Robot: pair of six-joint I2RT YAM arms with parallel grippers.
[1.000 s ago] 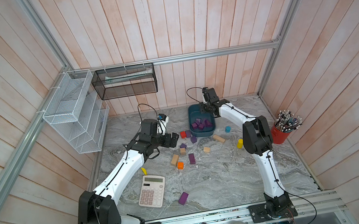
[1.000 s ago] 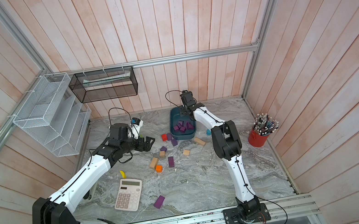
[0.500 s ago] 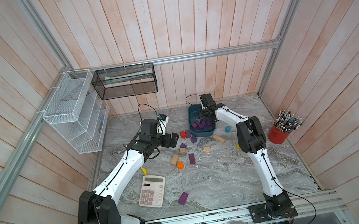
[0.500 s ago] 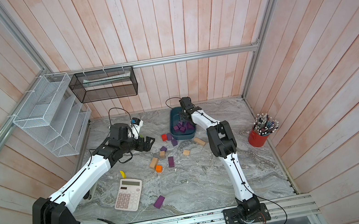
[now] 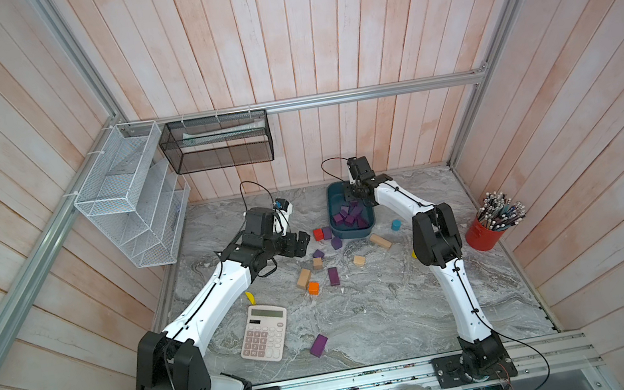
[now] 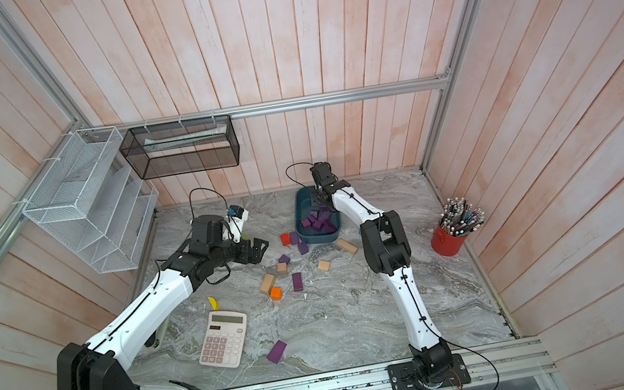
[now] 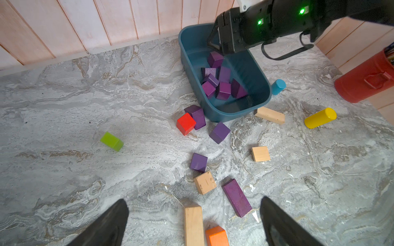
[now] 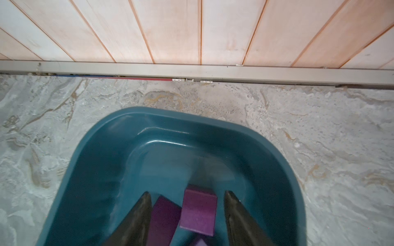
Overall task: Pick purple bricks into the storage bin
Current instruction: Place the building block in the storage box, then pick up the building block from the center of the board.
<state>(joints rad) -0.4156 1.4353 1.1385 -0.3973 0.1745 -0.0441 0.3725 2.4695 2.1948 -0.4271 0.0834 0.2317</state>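
Nearest on the table (image 5: 382, 311), just right of the calculator (image 5: 264, 332): one lone purple brick (image 5: 318, 345), well apart from the rest.

Mid-table: a purple bar (image 5: 333, 276) among tan blocks; further on, three more purple bricks (image 5: 336, 242) just short of the bin, one touching a red block (image 5: 318, 234).

Left of these: left fingers (image 7: 106, 225) spread wide, empty, hanging above the table.

Far centre: storage bin (image 5: 334, 201) with a heap of purple pieces inside. Above its far end, right fingers (image 8: 140, 213) parted, a purple cube (image 8: 198, 209) between them and apparently touching neither.

Judged step: drop into the bin, about done. Next: lift clear of the rim, then reach for a brick near the bin; five left outside.
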